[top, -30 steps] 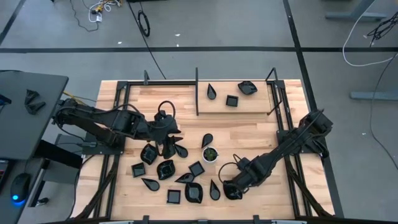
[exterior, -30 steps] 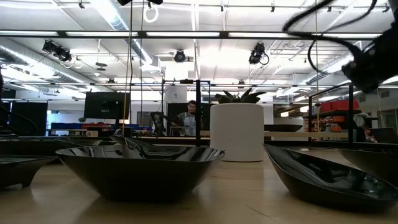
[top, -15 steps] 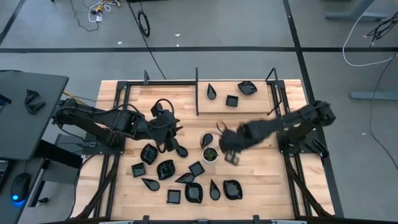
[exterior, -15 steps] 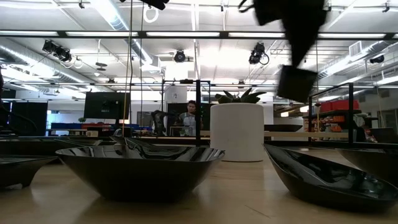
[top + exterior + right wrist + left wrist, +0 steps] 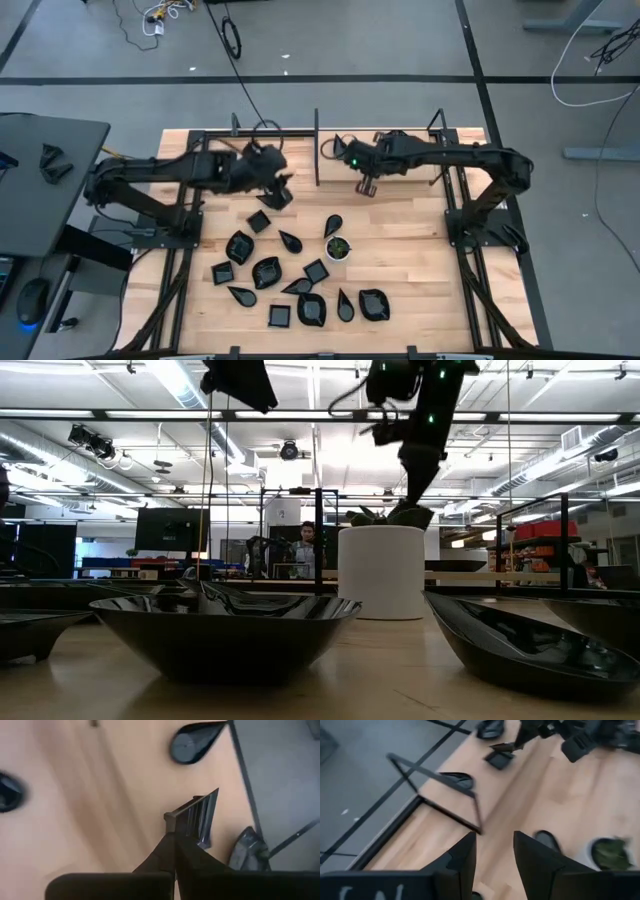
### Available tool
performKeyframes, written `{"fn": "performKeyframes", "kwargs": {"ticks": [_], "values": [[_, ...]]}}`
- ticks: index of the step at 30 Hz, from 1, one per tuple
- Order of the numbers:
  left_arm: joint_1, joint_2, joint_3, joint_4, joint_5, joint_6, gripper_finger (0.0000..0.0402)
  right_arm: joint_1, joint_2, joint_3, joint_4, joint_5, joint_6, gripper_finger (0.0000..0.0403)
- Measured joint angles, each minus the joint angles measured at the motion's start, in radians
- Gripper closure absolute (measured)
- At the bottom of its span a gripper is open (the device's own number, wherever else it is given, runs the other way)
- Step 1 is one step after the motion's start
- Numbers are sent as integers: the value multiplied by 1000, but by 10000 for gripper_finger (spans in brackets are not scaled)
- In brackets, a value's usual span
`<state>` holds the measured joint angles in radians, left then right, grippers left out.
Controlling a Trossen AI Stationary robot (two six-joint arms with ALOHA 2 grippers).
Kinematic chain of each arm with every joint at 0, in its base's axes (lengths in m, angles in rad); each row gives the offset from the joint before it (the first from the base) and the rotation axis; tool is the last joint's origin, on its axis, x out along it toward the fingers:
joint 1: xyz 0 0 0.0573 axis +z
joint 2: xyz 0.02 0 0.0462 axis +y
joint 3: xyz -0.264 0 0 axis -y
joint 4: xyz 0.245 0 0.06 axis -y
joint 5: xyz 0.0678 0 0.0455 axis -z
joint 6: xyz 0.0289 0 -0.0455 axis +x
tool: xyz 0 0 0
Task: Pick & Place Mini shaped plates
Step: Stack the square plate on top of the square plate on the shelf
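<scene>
One plate in the air: the right gripper (image 5: 172, 827) is pinched shut on the rim of a small glossy black square plate (image 5: 199, 817), which hangs edge-on from the fingertips over the far fenced-off part of the light wooden slatted table (image 5: 400, 215).
Drop zone: inside the thin black wire frame (image 5: 318, 150) lie a black teardrop plate (image 5: 341, 146) and a black leaf-shaped plate (image 5: 398, 140); the carried square hangs near them, above the boards.
Left arm: the left gripper (image 5: 277, 187) is up off the table near the frame's divider; its two dark fingers (image 5: 462, 865) stand spread with nothing between them.
Supply: the remaining mini shaped plates (image 5: 266, 271), about a dozen black squares, teardrops and leaves, sit clustered at the near middle around a small round white cup with green inside (image 5: 338, 246).
Handling, my guess: they look light, rigid and slick, probably glazed and chip-prone.
Where to grab: judging by this hold, pinching the raised rim on a straight side works; a glossy edge could slide, so a gentle set-down seems wise.
</scene>
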<state>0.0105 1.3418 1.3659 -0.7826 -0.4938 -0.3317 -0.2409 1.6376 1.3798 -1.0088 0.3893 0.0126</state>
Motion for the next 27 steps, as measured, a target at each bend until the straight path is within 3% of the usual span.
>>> {"fn": "performKeyframes", "kwargs": {"ticks": [3, 8, 13, 27], "values": [[66, 0, 0, -2, 9, 3, 266, -41, 1, -51, 72, -1, -60, 401], [170, 0, 0, -1, 123, 3, 266, -57, 2, -121, 116, 14, -111, 401], [246, 0, 0, 6, 130, 26, 266, -57, 2, -174, 137, 22, -90, 401], [352, 0, 0, 14, 210, 104, 266, -57, 2, -253, 257, 67, -47, 395]]}}
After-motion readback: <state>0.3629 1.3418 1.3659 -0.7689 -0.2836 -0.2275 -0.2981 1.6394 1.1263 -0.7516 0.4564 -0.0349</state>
